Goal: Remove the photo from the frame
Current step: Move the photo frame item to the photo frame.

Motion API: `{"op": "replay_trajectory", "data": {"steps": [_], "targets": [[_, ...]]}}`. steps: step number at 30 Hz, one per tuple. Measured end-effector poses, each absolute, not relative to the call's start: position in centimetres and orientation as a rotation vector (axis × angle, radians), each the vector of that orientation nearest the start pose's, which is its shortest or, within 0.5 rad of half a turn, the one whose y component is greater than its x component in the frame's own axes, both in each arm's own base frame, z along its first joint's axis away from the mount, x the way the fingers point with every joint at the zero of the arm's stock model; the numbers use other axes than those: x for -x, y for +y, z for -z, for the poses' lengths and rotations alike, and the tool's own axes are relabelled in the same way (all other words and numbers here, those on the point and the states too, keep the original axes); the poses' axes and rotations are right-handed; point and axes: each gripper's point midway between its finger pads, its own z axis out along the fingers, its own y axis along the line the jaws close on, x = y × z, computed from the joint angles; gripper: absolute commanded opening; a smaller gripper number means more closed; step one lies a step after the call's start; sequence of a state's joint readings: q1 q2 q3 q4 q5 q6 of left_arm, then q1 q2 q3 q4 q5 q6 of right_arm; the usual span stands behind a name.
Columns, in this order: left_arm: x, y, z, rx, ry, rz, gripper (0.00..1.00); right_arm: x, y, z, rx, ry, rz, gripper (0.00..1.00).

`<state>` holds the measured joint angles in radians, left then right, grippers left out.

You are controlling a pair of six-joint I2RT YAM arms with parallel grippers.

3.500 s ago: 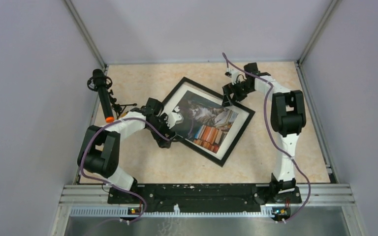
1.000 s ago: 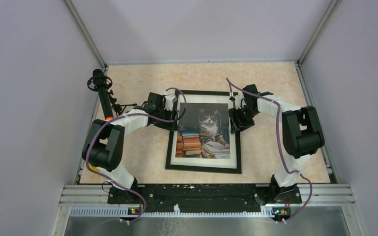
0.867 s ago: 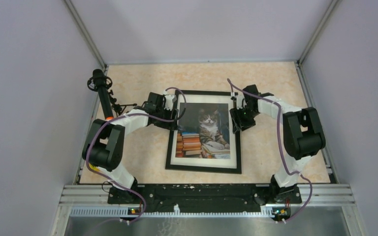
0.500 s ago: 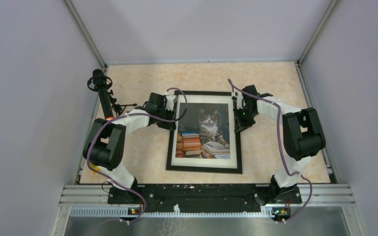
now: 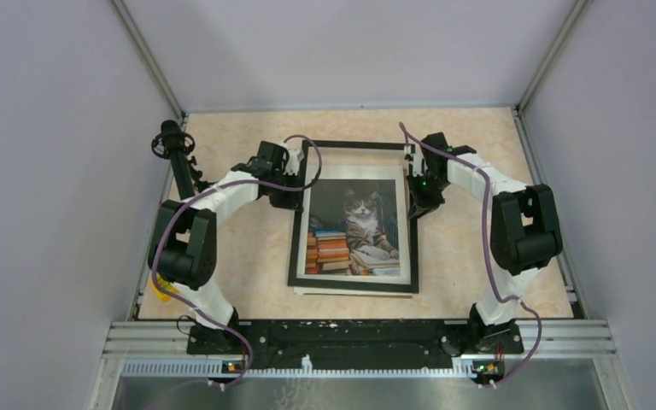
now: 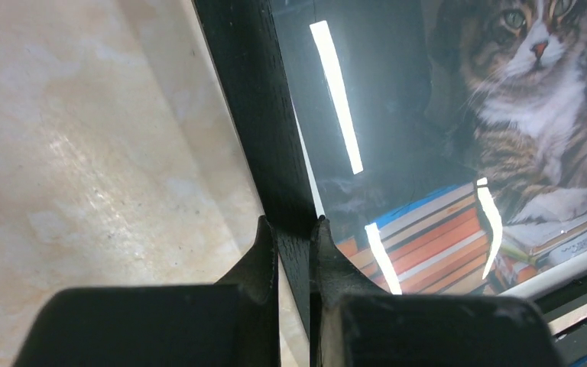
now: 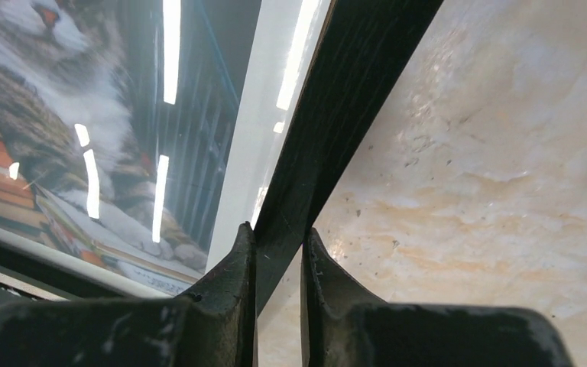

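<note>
on the beige worktop (image 5: 248, 265), left of centre in the overhead view, the left gripper (image 6: 292, 229) is closed on the left border of the frame (image 5: 354, 145), with one finger on each side of the black strip. the frame occupies the centre of the view, long side running top to bottom. the photo (image 5: 354, 226) lies under it on the worktop, cat above books. a pale strip (image 5: 350, 292) shows just beneath the frame's lower edge. right of centre, the right gripper (image 7: 277, 237) is closed on the frame's right border likewise.
</note>
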<state>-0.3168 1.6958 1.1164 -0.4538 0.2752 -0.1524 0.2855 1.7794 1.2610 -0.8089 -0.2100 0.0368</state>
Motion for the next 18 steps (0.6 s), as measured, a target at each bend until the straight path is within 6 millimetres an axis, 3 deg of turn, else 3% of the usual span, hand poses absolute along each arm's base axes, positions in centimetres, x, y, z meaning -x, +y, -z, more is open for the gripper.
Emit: {"op": "replay_trajectory", "data": {"steps": [5, 12, 18], "targets": [[-35.8, -17.3, -6.3, -0.318, 2.635, 0.528, 0.0, -32.8, 12.8, -5.2, 0.365, 2.894, -0.384, 0.0], [-35.7, -17.4, -3.9, -0.316, 2.707, 0.543, 0.0, -32.4, 12.6, -3.6, 0.356, 2.959, -0.404, 0.0], [-35.8, -17.4, -3.7, -0.312, 2.706, 0.54, 0.0, -32.8, 12.6, -3.4, 0.361, 2.95, -0.393, 0.0]]}}
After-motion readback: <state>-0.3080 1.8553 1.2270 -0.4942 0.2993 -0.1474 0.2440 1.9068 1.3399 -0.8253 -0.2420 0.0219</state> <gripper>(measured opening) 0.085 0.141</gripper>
